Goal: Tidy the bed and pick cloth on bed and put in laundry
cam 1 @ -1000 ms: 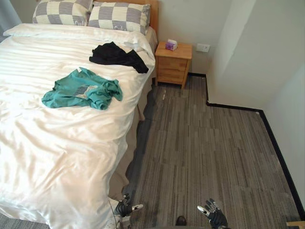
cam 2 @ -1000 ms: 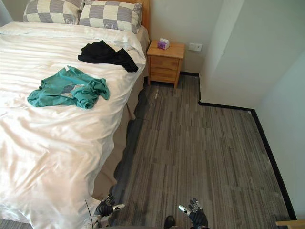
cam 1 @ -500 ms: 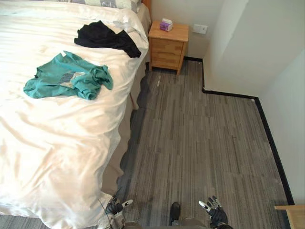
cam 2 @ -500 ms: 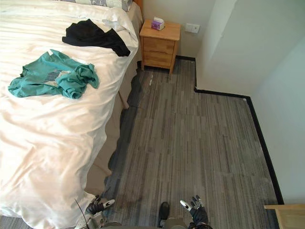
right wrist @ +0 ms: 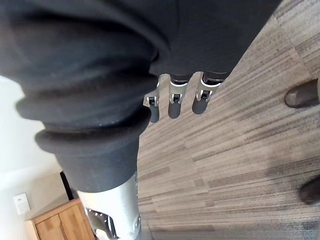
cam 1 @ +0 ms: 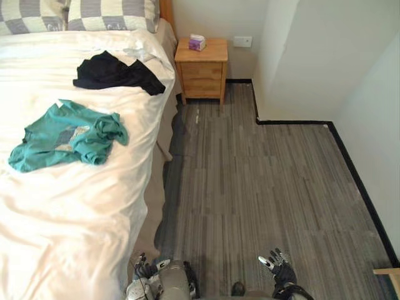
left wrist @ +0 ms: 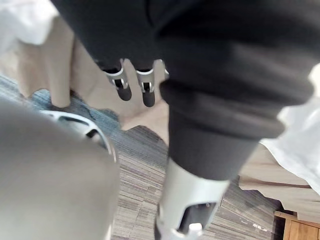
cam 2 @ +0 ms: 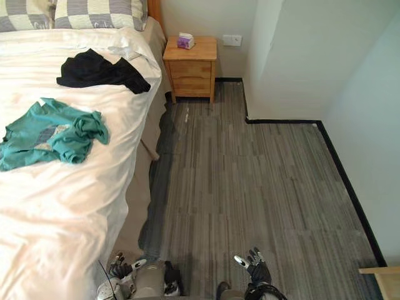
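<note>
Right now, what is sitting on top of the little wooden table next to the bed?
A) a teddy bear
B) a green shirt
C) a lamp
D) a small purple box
D: a small purple box stands on top of the wooden nightstand, near its back edge by the wall.

count: 1 bed [cam 1: 75, 206], 2 checked pillows [cam 1: 25, 15] [cam 1: 109, 14], 1 teal shirt [cam 1: 65, 134], 1 black garment [cam 1: 115, 72], so 2 loose pieces total; 1 wooden nightstand [cam 1: 201, 72], 1 tissue box [cam 1: 197, 42], 1 wall socket [cam 1: 242, 41]
</note>
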`<state>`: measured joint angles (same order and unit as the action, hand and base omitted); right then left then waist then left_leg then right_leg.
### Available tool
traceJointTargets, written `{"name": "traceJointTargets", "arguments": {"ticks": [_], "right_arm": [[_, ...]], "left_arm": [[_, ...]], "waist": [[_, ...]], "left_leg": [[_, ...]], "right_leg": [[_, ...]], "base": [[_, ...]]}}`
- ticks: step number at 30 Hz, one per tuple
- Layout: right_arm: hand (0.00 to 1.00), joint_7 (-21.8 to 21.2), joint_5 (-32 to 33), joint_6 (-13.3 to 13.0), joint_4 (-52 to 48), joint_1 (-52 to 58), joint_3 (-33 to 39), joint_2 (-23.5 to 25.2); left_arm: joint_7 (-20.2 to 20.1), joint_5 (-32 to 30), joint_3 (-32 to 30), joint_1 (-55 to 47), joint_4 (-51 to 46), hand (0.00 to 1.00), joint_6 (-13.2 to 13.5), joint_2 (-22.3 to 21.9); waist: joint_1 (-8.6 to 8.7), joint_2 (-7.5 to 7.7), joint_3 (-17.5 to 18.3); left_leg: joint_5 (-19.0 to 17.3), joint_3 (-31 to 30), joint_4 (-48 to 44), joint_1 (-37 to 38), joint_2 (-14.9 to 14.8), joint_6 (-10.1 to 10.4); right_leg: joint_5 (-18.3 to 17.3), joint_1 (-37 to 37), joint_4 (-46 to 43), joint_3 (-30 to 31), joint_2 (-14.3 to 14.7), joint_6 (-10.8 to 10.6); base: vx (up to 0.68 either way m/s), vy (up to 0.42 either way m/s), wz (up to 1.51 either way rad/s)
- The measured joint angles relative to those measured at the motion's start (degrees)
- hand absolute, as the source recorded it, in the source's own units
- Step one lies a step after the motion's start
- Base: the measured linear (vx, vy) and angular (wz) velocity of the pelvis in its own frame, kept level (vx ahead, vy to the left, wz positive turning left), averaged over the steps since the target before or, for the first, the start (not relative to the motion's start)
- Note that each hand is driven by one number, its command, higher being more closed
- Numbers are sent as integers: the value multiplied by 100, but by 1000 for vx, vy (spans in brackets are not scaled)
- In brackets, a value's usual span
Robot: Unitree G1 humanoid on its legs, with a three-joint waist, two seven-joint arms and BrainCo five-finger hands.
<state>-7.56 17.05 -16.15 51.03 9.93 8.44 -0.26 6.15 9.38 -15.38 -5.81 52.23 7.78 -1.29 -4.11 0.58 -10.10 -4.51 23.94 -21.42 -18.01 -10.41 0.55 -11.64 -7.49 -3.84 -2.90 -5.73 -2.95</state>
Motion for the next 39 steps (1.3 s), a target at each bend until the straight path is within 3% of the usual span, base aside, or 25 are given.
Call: {"name": "traceJointTargets", "arguments": {"ticks": [1, 3, 5, 6, 7, 8, 10, 12, 15, 17, 18, 19, 20, 21, 22, 23, 25, 26, 27, 28, 30, 33, 37, 38, 39], "right_arm": [[0, 15, -142, 34, 54, -1, -23, 27], [0, 17, -337, 86, 68, -55, -40, 116], [0, 121, -458, 158, 66, -127, 52, 224], [0, 140, -454, 176, 85, -159, 106, 231], [0, 148, -420, 178, 157, -224, 194, 210], [0, 148, -399, 206, 200, -236, 242, 168], [0, 154, -401, 200, 167, -294, 226, 53], [0, 140, -364, 133, 112, -294, 234, 48], [0, 145, -307, -7, 33, -185, 285, 92], [0, 163, -124, -49, 36, -164, 297, 90], [0, 163, -43, -79, 43, -155, 286, 90], [0, 168, 63, -103, 52, -97, 258, 95], [0, 168, 85, -111, 55, -74, 249, 100], [0, 169, 86, -112, 62, -172, 234, -80], [0, 186, 88, -120, 53, -221, 234, -115], [0, 218, 72, -79, 43, -270, 241, -143], [0, 232, 30, -3, 41, -312, 246, -126], [0, 209, 23, 18, 40, -325, 232, -105], [0, 185, 21, 14, 39, -326, 240, -98], [0, 106, -47, 6, 34, -343, 239, -68], [0, 63, -233, 3, 48, -340, 237, -2], [0, -143, -402, -77, 56, -327, 215, 57], [0, -267, -450, -154, 52, -296, 132, 116], [0, -263, -515, -151, 69, -315, 19, 134], [0, -254, -567, -151, 73, -315, -37, 173]], "left_arm": [[-19, -2, -2, -48, -1, 0, 9, 78], [-52, -10, 5, -54, 1, 0, 16, 108], [-57, -100, 224, -71, 8, 0, -22, 230], [-65, -190, 311, -71, 13, 0, -28, 266], [-73, -357, 464, -56, 39, 0, -33, 327], [-71, -435, 516, -35, 140, 0, -31, 325], [-67, -455, 645, -32, 215, 0, -35, 328], [-68, -441, 687, -56, 242, 0, -39, 335], [-81, -426, 789, 44, 245, 0, -69, 319], [-97, -445, 819, 104, 244, 0, -83, 238], [-107, -516, 799, 110, 234, 0, -58, 204], [-106, -595, 763, 75, 235, 0, -7, 206], [-97, -664, 703, 71, 256, 0, 4, 194], [-84, -761, 619, 84, 395, 0, 4, 25], [-88, -799, 619, 63, 420, 0, 9, -32], [-79, -800, 572, 11, 385, 0, 21, -121], [-87, -808, 370, 6, 387, 0, 34, -111], [-85, -846, 253, -27, 380, 0, 80, -105], [-83, -908, 178, -57, 383, 0, 156, -82], [-84, -941, 106, -106, 266, 0, 295, -90], [-86, -1032, 135, -118, 124, 0, 377, -30], [-100, -1021, 300, -147, -108, 0, 525, 25], [-85, -878, 463, -55, -135, 0, 570, 24], [-90, -786, 478, -40, -144, 0, 497, 63], [-88, -752, 481, -24, -144, 0, 435, 121]], "waist": [[-5, 110, 145], [-7, 163, 198], [-1, 311, 236], [8, 341, 241], [56, 341, 237], [128, 302, 206], [217, 159, 127], [298, 134, 109], [340, 142, 91], [344, 141, 90], [338, 140, 87], [351, 154, 79], [366, 159, 72], [350, -138, 47], [375, -228, 37], [386, -311, 33], [383, -321, 39], [342, -323, 27], [341, -298, -4], [329, -378, -47], [300, -246, -129], [247, -185, -137], [159, -93, -109], [115, -30, -77], [83, 84, -8]], "left_leg": [[-294, 132, -185, 22, 158, -270], [-692, 303, -416, 48, 195, -466], [-994, 314, -345, 494, 545, -635], [-1076, 315, -281, 654, 652, -637], [-1201, 292, -137, 950, 799, -623], [-1250, 289, -5, 1291, 849, -614], [-1252, 299, 271, 1874, 814, -601], [-1203, 283, 540, 2415, 713, -518], [-1114, 96, 891, 2965, 574, -366], [-1140, -72, 948, 3098, 526, -251], [-1220, -194, 950, 3203, 519, -49], [-1340, -340, 945, 3414, 534, 159], [-1392, -407, 935, 3567, 529, 247], [-1343, -492, 891, 3837, 270, 428], [-1151, -557, 747, 3847, 137, 717], [-819, -755, 272, 3737, -57, 805], [-302, -1025, -782, 3352, -267, 670], [263, -1376, -1887, 2850, -429, 618], [261, -1521, -2471, 2581, -511, 624], [67, -1732, -3619, 1981, -668, 648], [-176, -1860, -4232, 1331, -624, 680], [-594, -1562, -3571, 385, -303, 500], [-497, -57, -207, 222, 158, 338], [-88, 100, -65, 219, 210, -29], [14, 185, -61, 218, 336, -195]], "right_leg": [[-147, -53, -32, 87, -197, 24], [-188, 123, -808, 277, -264, 15], [107, 270, -2367, 250, -477, -493], [263, 441, -2897, 272, -571, -601], [769, 1026, -4248, 313, -725, -764], [768, 1588, -5404, 259, -811, -657], [657, 2163, -6056, -50, -785, -474], [431, 2579, -5778, -472, -680, -343], [349, 2772, -3651, -1433, -591, -106], [684, 2777, -1908, -1703, -461, 99], [1035, 2742, -1056, -1621, -301, 107], [1277, 2662, -688, -1412, -200, 263], [1703, 2597, -697, -1263, -165, 486], [1678, 2588, -1272, -1279, 9, 646], [1373, 2600, -1546, -1316, 49, 584], [931, 2588, -1921, -1336, 162, 660], [579, 2460, -2050, -1284, 348, 699], [424, 2215, -1908, -1166, 548, 731], [390, 2058, -1792, -1115, 659, 770], [303, 1597, -1521, -994, 874, 839], [158, 1046, -1217, -881, 955, 917], [-30, 305, -736, -645, 888, 833], [-289, -496, -208, -585, 455, 277], [-409, -666, -93, -569, 350, 155], [-479, -732, -80, -553, 219, 82]], "base": [[524, 300, -37], [603, 273, -24], [656, 275, -5], [537, 228, 11], [463, 173, 23], [453, 147, 29], [440, 102, 13], [419, 67, 8], [481, -69, 38], [453, -168, 59], [588, -224, 54], [624, -241, 52], [634, -231, 27], [620, -234, 15], [721, -304, -3], [696, -341, -7], [542, -281, -34], [396, -181, -46], [503, -183, -61], [502, -126, -54], [505, -92, -42], [410, -2, -35], [579, 151, -13], [621, 243, -3], [657, 254, -5]]}}
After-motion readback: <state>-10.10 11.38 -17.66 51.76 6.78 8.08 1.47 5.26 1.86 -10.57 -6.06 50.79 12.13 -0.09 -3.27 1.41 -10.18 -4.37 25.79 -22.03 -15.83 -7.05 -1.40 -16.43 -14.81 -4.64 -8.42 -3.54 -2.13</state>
